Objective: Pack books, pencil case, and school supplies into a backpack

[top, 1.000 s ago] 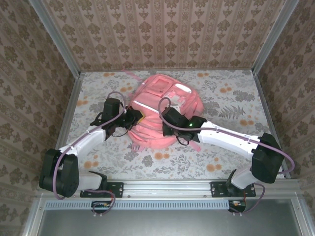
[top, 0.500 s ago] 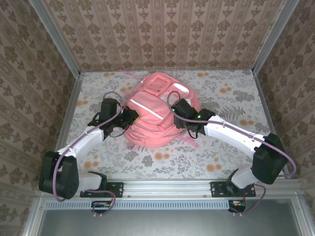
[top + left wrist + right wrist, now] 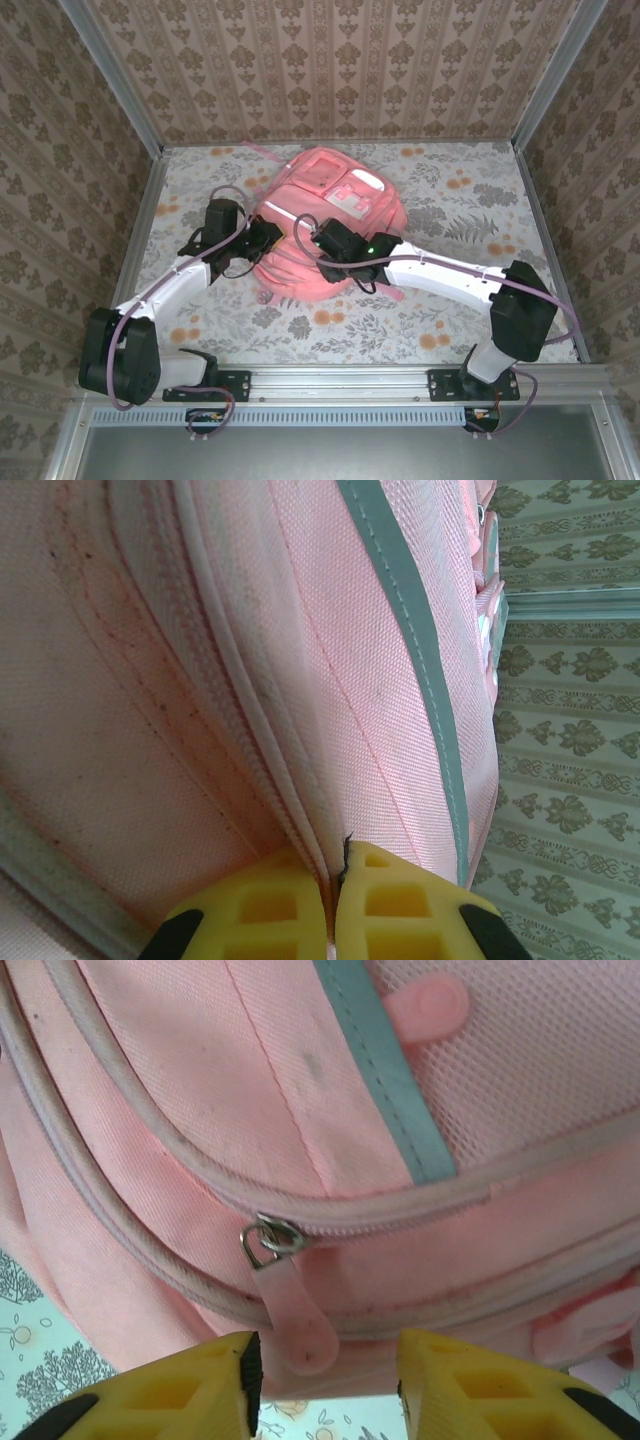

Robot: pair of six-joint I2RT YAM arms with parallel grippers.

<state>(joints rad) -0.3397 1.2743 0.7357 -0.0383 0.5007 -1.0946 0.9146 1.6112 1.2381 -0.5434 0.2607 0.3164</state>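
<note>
The large pink fabric backpack (image 3: 372, 212) lies flat on the floral tabletop (image 3: 470, 200), in the middle and toward the far wall. A pale grey-blue stripe (image 3: 385, 1080) crosses its front. Bare tabletop lies open to its right and along the near side, with a narrower strip on its left.

The left end effector (image 3: 335, 905) is clamped on a fold of backpack fabric at a zip seam, its 2 yellow pads (image 3: 270, 910) pressed together. The right end effector (image 3: 325, 1380) stands apart at the near front, a translucent pink zipper pull tab (image 3: 295, 1320) hanging between its fingers.

In the top view the left gripper covers the backpack's left edge and the right arm part of its middle and right side. Its inside cannot be seen.
</note>
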